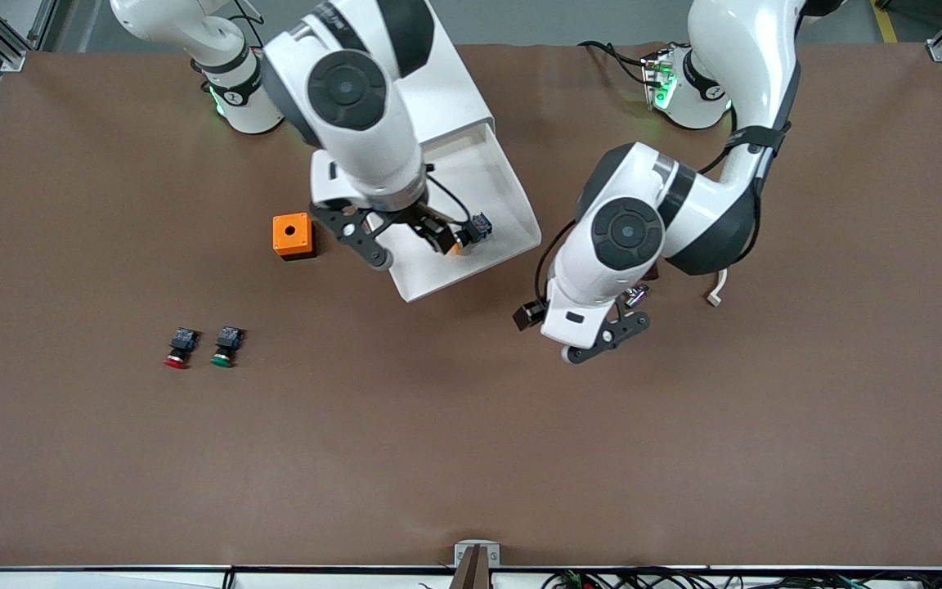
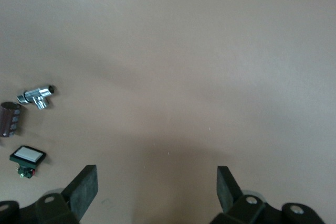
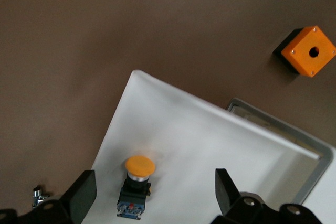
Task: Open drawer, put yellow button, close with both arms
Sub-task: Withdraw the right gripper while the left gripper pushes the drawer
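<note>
Three small push buttons: one yellow-orange-capped (image 3: 139, 166), one red-capped (image 1: 178, 348), one green-capped (image 1: 225, 346). One orange square box with a round hole (image 1: 293, 236). One white plastic pulled-out drawer (image 1: 512, 214). Three small loose parts under the left arm: chrome fitting (image 2: 37, 96), dark ribbed cylinder (image 2: 10, 119), white-faced, possibly a switch (image 2: 27, 158).

the white drawer (image 1: 512, 209) stands pulled open, the yellow button (image 3: 137, 182) lying inside near its front.

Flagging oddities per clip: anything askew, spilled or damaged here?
Nothing looks damaged or spilled. The drawer is pulled out at a slant; the yellow button lies in it under the open right gripper. The open left gripper hangs over bare table.
</note>
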`<state>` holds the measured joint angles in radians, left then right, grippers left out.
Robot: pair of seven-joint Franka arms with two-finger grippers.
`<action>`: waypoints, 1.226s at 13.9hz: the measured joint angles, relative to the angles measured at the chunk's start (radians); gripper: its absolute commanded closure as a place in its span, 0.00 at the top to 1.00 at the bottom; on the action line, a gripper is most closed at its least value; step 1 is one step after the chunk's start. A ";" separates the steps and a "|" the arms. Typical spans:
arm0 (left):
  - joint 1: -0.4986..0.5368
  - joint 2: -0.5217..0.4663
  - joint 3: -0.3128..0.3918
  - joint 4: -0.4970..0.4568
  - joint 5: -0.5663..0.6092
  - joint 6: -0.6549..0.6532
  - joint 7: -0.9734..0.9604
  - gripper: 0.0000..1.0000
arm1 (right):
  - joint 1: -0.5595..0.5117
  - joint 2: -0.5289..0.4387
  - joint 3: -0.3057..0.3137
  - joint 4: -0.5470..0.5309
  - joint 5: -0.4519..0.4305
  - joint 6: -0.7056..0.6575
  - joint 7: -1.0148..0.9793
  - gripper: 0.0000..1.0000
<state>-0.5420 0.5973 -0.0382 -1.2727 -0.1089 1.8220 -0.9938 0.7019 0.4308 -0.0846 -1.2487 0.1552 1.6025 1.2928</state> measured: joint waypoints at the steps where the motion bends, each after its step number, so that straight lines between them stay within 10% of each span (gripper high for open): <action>1: -0.013 0.000 0.000 -0.003 0.000 0.000 0.000 1.00 | -0.031 -0.009 -0.001 0.000 -0.001 -0.015 -0.064 1.00; 17: -0.131 0.032 -0.012 -0.024 0.000 0.000 0.000 1.00 | -0.555 -0.152 -0.008 0.004 -0.093 -0.248 -1.139 1.00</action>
<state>-0.6730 0.6295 -0.0502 -1.2966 -0.1088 1.8224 -0.9938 0.1465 0.2785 -0.0926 -1.2443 0.0625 1.3546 0.1535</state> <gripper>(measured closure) 0.000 0.000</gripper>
